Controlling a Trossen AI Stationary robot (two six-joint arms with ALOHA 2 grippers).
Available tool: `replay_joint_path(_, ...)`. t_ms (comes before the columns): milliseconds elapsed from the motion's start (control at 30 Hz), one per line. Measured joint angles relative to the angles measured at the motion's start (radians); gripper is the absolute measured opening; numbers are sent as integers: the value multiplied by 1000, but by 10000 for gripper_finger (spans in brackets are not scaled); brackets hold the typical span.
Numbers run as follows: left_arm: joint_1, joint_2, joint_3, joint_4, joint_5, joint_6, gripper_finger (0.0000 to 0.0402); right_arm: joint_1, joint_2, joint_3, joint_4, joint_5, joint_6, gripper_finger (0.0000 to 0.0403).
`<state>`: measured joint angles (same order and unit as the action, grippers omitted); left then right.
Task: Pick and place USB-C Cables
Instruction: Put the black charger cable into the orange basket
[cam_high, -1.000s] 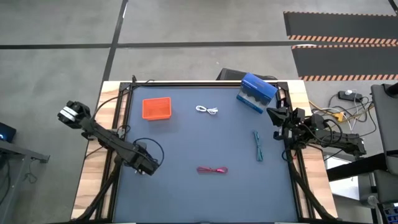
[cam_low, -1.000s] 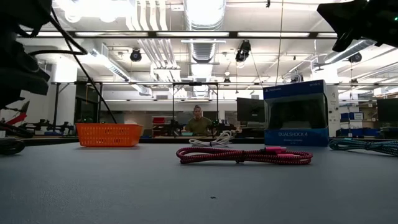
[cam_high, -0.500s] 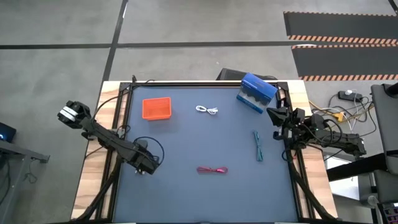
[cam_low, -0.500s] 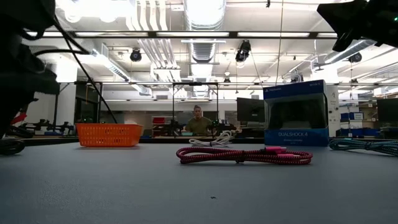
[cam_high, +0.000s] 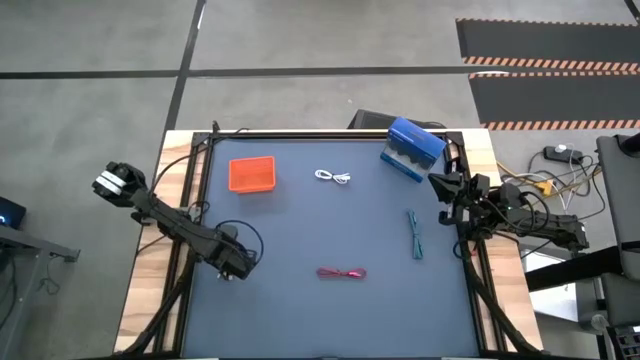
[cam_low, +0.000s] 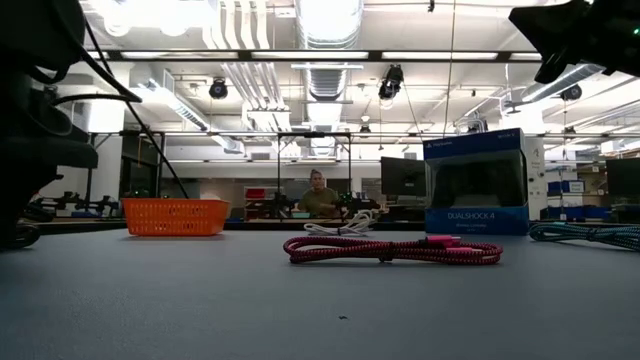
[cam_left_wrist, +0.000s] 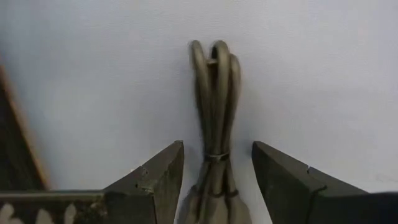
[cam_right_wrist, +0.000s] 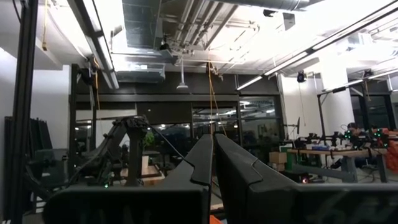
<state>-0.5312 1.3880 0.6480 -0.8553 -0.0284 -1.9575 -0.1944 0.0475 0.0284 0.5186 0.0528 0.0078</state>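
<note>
Two hands are ours: the left hand (cam_left_wrist: 216, 186) is partly open astride a bundled cable (cam_left_wrist: 214, 106) near the tabletop's (cam_high: 300, 230) left edge, the right hand (cam_right_wrist: 213, 163) clenched empty at the right edge.

- My high view hangs over the table (cam_high: 330, 300) and looks straight down, taking in both arms.
- My low view sits at tabletop height, facing level across to the room; it shares the red-pink cable (cam_low: 392, 249), orange tray (cam_low: 175, 216) and blue box (cam_low: 477, 183) with the high view.
- My left wrist view looks close down at the tabletop, past its own fingers (cam_left_wrist: 155, 180).
- My right wrist view faces out into the room, ceiling included.
</note>
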Motion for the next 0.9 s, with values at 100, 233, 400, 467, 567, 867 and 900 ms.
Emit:
replay_joint_path(100, 0, -1, -5, 7, -1, 0, 175, 0, 0, 0, -3, 0, 0, 9)
replay_joint_path(233, 0, -1, -4, 12, -1, 0, 151, 0, 0, 0, -14, 0, -6, 9)
replay_joint_path(400, 0, -1, -4, 18, -3, 0, 90, 0, 0, 0, -13, 0, -7, 9)
replay_joint_path(467, 0, 0, -4, 17, -3, 0, 63, 0, 0, 0, -13, 0, -8, 9)
replay_joint_path(567, 0, 0, -3, 16, -3, 0, 30, 0, 0, 0, -13, 0, -8, 9)
replay_joint_path(867, 0, 1, 40, 8, 11, 38, 23, 0, 0, 0, -13, 1, -8, 9)
replay_joint_path(900, 0, 1, 45, 5, 11, 53, 23, 0, 0, 0, -13, 1, -9, 9)
